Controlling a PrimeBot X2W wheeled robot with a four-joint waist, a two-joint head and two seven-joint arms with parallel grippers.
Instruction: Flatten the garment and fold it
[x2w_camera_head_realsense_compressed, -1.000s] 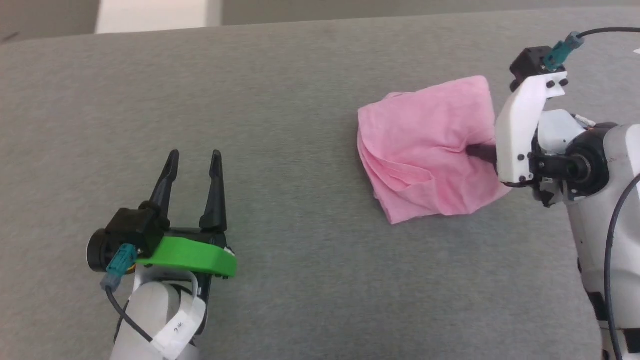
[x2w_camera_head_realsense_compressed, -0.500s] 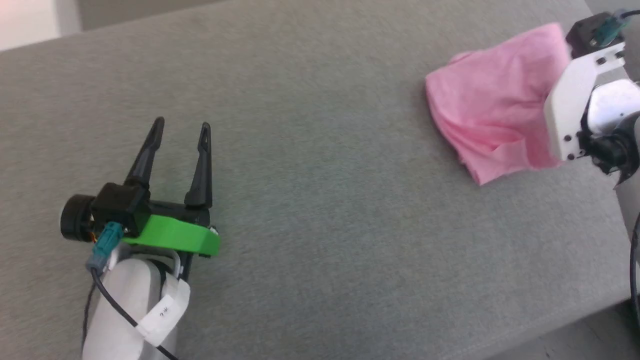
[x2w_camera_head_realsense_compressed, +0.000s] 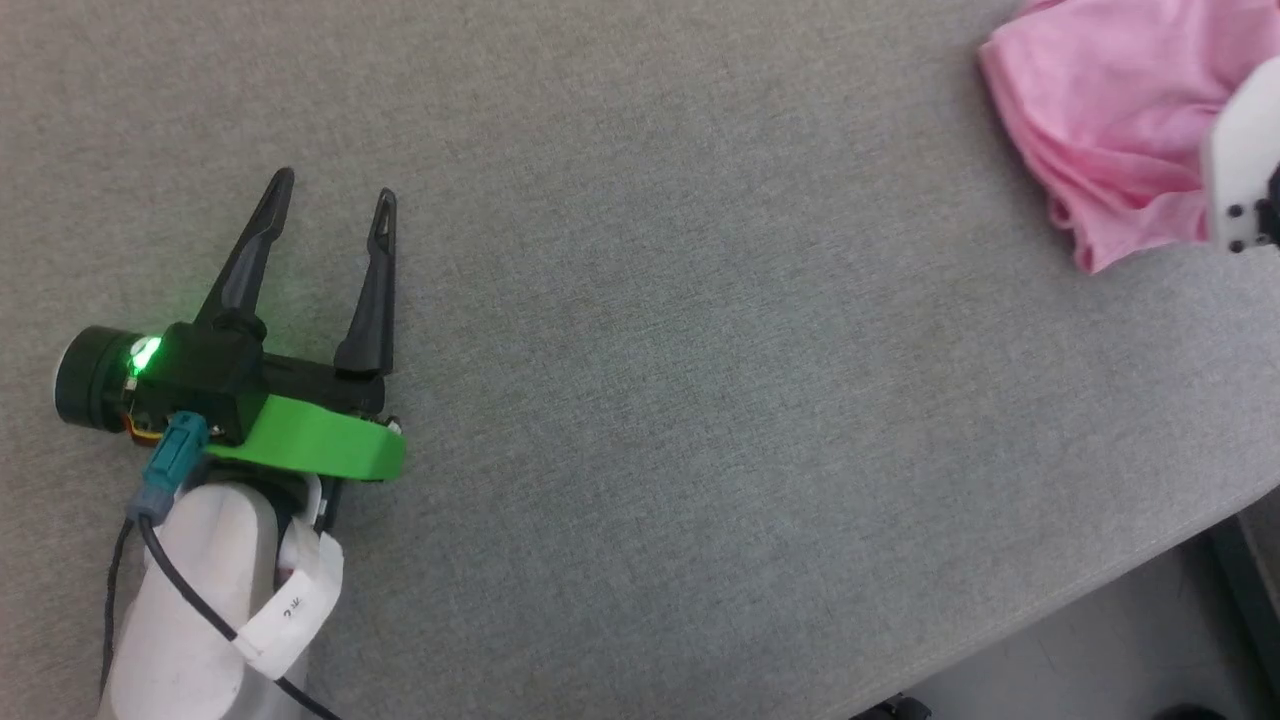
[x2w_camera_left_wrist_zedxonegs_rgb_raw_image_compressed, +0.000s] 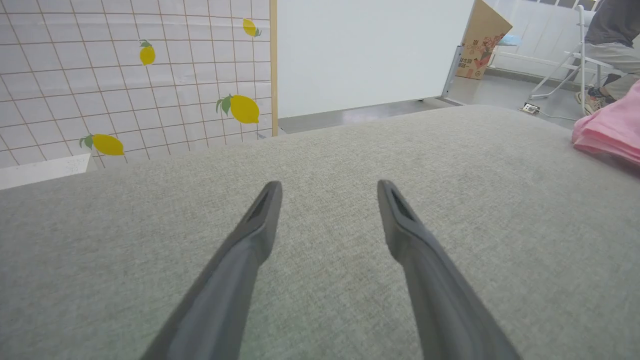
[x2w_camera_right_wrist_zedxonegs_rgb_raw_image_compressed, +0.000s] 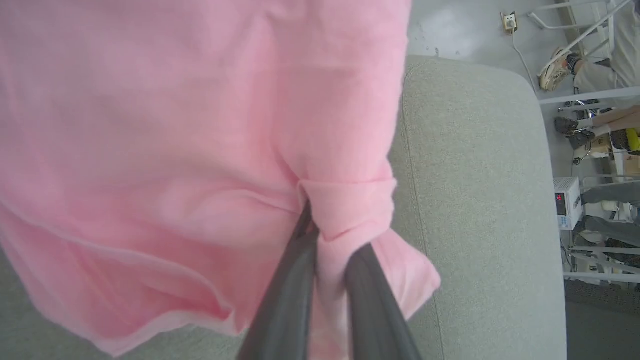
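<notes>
**A:** The grey cloth-covered surface (x2w_camera_head_realsense_compressed: 640, 420) fills most of the head view, and its near edge cuts across the lower right corner.

**B:** And the garment (x2w_camera_head_realsense_compressed: 1110, 120)?

**A:** Up at the top right, a pink bundle with layered edges, close to the surface's right end. From the left wrist view it's a stack of pink folds (x2w_camera_left_wrist_zedxonegs_rgb_raw_image_compressed: 607, 132) at the right rim, well apart from that arm.

**B:** Who's got it?

**A:** The right claw (x2w_camera_right_wrist_zedxonegs_rgb_raw_image_compressed: 322, 245) is clenched on it. In its own wrist view the two dark fingers (x2w_camera_right_wrist_zedxonegs_rgb_raw_image_compressed: 282, 300) are pinched close on a gathered fold, with the rest of the cloth spreading up and to the left. In the head view that arm's white bracket (x2w_camera_head_realsense_compressed: 1245, 170) overlaps the bundle's right side.

**B:** Is it lifted or lying down?

**A:** Cannot tell from here.

**B:** What about the other arm?

**A:** The left claw (x2w_camera_head_realsense_compressed: 336, 185) is at the lower left, released, fingers spread wide with nothing between them and bare grey cloth beneath. There's a green mount (x2w_camera_head_realsense_compressed: 310, 450) behind the fingers and a small green light (x2w_camera_head_realsense_compressed: 145, 352) glowing beside it.

**B:** Anything beyond the surface?

**A:** The left wrist view shows a tiled wall printed with lemons (x2w_camera_left_wrist_zedxonegs_rgb_raw_image_compressed: 244, 108) and a cardboard box (x2w_camera_left_wrist_zedxonegs_rgb_raw_image_compressed: 482, 42). A person (x2w_camera_left_wrist_zedxonegs_rgb_raw_image_compressed: 612, 35) is seated on a white chair (x2w_camera_left_wrist_zedxonegs_rgb_raw_image_compressed: 575, 60) at the far right.
</notes>
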